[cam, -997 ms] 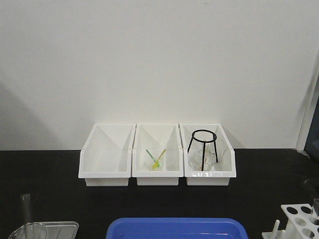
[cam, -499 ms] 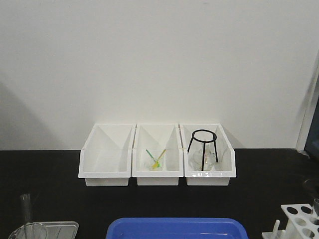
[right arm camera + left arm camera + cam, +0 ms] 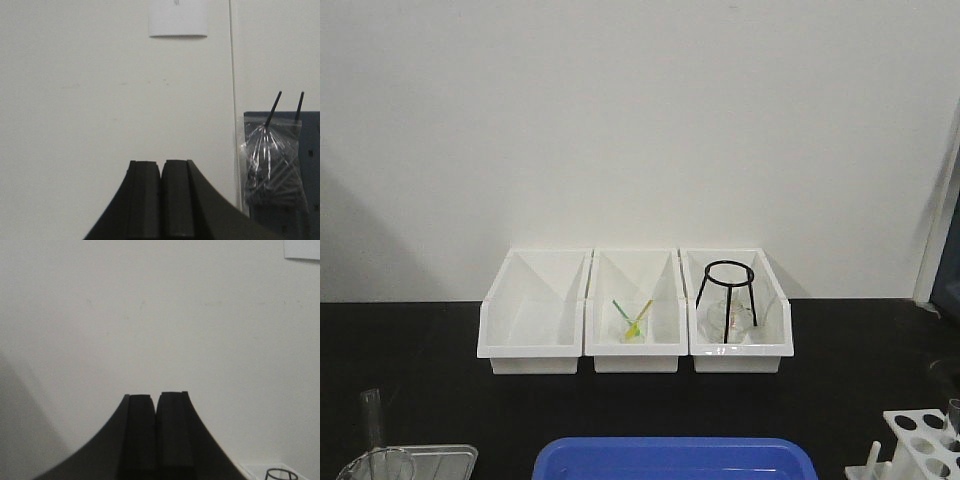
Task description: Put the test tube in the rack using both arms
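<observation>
- The long, thin, clear glass test tube (image 3: 371,418) stands upright at the near left edge of the black table (image 3: 430,395). Its lower end seems to sit in a squat clear beaker (image 3: 380,466).
- The small white plastic rack (image 3: 918,435) with round holes is well apart from it, at the near right corner.
- The black left gripper (image 3: 156,398) has its jaws pressed together with nothing between them, and it faces a pale wall (image 3: 160,315).
- The black right gripper (image 3: 161,164) is likewise closed tight and empty.
- A blue plastic tub (image 3: 675,455) lies between tube and rack.
- Three white bins (image 3: 635,358) stand behind.
</observation>
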Robot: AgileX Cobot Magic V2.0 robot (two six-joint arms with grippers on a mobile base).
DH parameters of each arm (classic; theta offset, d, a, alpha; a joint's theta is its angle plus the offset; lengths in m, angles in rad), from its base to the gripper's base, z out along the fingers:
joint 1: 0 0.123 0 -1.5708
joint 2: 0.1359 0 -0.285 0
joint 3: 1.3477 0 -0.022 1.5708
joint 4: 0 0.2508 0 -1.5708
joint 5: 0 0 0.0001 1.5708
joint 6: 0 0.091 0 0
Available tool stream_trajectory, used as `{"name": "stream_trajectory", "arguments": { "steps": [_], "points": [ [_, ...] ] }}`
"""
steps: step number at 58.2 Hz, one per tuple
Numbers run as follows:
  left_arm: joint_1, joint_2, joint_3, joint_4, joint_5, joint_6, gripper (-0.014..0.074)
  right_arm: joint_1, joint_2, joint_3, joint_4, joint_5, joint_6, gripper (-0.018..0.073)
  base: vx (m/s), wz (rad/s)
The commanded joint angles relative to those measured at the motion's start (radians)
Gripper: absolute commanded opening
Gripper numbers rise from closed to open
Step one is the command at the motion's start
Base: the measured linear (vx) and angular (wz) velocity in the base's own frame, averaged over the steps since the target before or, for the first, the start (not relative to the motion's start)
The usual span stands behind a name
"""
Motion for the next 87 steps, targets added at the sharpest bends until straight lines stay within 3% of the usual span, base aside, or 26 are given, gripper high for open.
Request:
{"name": "stream_trajectory", "arguments": {
  "steps": [1,15,30,39,49,57,71,87],
  "points": [
    [-0.001,0.174,-0.134,0.005,-0.039,0.003,-0.0003,0.001,0.163,-0.127,-0.005,-0.060,-0.019,-0.0011,0.00,0.00],
    [-0.001,0.448,-0.249,-0.006,-0.016,-0.007,-0.0003,0.001,0.403,-0.222,-0.004,-0.081,0.021,-0.0009,0.00,0.00],
    [-0.001,0.487,-0.249,-0.005,-0.021,-0.001,0.0085,0.001,0.443,-0.222,-0.004,-0.077,0.025,0.0059,0.00,0.00],
    [-0.001,0.486,-0.249,-0.005,-0.011,-0.001,0.0264,0.001,0.443,-0.222,-0.005,-0.069,0.025,0.0235,0.00,0.00],
    [-0.001,0.486,-0.249,-0.005,0.012,-0.001,0.0498,0.001,0.443,-0.219,-0.004,-0.044,0.025,0.0512,0.00,0.00],
    [-0.001,0.486,-0.249,-0.005,0.018,-0.001,0.0608,0.001,0.443,-0.219,-0.004,-0.054,0.025,0.0661,0.00,0.00],
    [-0.001,0.486,-0.249,-0.006,-0.022,-0.009,0.0581,0.001,0.443,-0.219,-0.004,-0.058,0.025,0.0683,0.00,0.00],
    [-0.001,0.486,-0.115,-0.009,0.027,-0.009,0.0500,0.001,0.443,-0.219,-0.004,-0.045,0.025,0.0587,0.00,0.00]
  ]
}}
